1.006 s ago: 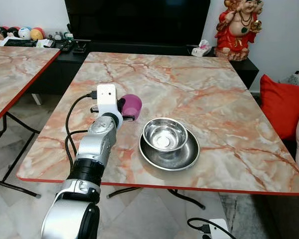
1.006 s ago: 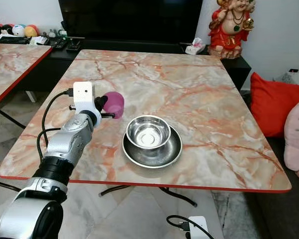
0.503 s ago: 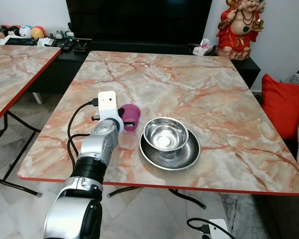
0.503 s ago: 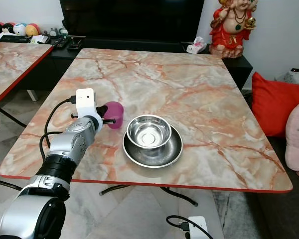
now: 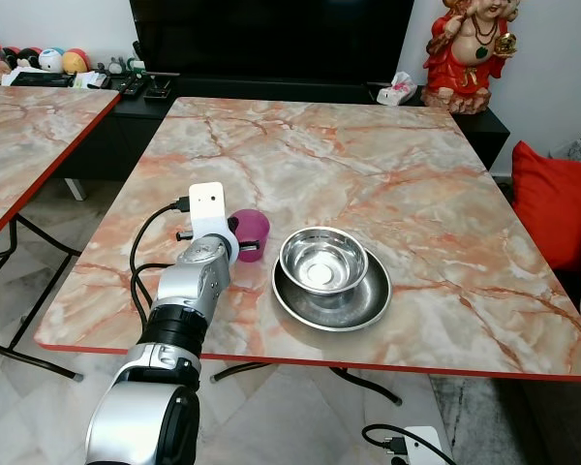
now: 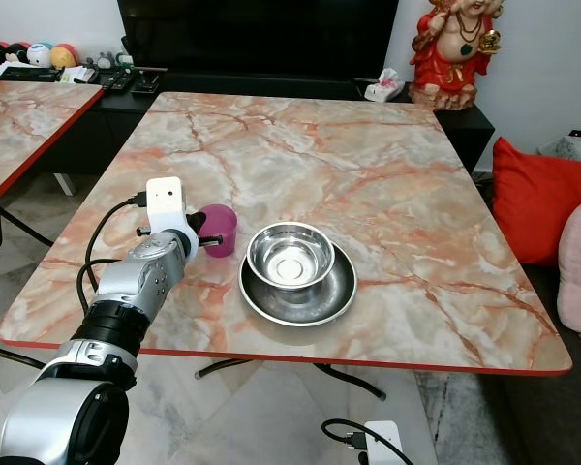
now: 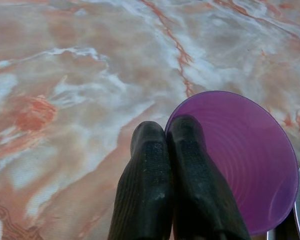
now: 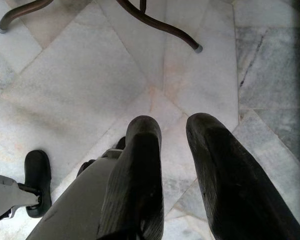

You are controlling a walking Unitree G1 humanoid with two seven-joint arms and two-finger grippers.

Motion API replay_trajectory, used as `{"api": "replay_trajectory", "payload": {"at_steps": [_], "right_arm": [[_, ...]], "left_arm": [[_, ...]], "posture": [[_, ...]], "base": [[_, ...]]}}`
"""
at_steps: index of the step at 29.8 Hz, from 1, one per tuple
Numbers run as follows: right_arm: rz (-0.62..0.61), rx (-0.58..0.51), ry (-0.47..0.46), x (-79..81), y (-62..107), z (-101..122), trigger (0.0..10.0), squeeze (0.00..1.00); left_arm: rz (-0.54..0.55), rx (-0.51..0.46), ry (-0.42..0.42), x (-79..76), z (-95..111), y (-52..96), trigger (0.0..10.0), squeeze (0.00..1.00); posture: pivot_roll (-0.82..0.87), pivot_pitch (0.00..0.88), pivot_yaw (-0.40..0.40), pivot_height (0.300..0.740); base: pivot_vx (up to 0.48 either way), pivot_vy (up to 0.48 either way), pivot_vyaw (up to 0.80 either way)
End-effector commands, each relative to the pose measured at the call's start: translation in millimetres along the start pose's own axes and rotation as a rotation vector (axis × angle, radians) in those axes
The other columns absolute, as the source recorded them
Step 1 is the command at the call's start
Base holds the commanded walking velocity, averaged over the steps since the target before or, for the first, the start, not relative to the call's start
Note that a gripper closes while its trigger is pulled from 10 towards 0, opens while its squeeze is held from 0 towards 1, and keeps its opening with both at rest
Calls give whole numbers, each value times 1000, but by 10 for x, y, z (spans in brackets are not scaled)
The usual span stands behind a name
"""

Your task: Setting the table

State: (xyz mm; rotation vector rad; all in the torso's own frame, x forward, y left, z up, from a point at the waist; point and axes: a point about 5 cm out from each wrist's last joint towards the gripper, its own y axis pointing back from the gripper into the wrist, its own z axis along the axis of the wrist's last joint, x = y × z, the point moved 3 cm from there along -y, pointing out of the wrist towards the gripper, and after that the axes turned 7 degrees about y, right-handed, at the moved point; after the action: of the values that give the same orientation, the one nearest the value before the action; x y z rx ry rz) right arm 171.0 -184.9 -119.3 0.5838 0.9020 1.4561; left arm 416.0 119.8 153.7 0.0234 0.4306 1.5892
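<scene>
Purple cup (image 5: pixel 251 229), rim pinched in left tool (image 7: pixel 170 135), now lowered onto marble table (image 5: pixel 436 184) beside steel bowl (image 5: pixel 322 262) on plate (image 5: pixel 368 300); release likely next. Right tool (image 8: pixel 172 132) idle, fingers apart.

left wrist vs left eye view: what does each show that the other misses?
Left wrist alone: the left tool with its two black fingers pinched on the rim of the purple plastic cup, one finger inside and one outside, and the cup's ribbed interior, empty.

Left eye alone: the steel bowl nested in the wider steel plate, the black TV, the red figurine and the red cushion.

Both: the cup on the orange-veined marble table, beside the plate, and part of the bowl's rim.
</scene>
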Motion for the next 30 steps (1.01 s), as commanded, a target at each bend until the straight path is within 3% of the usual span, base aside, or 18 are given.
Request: {"api": "replay_trajectory", "payload": {"at_steps": [1, 17, 26, 30], "right_arm": [[-1, 14, 1, -10, 7, -38, 10000, 0], [1, 16, 8, -15, 3, -30, 10000, 0], [1, 15, 7, -11, 3, -27, 10000, 0], [1, 15, 6, -9, 3, -29, 10000, 0]], "left_arm": [[-12, 6, 12, -48, 48, 11, 10000, 0], [-31, 51, -1, -17, -5, 198, 10000, 0], [-68, 90, 59, -81, -37, 247, 10000, 0], [-68, 79, 31, -99, 1, 254, 10000, 0]], "posture": [[39, 4, -26, 740], [46, 7, -28, 740], [45, 7, -26, 740], [44, 9, -24, 740]], "base": [[0, 0, 0], [0, 0, 0], [0, 0, 0], [0, 0, 0]]}}
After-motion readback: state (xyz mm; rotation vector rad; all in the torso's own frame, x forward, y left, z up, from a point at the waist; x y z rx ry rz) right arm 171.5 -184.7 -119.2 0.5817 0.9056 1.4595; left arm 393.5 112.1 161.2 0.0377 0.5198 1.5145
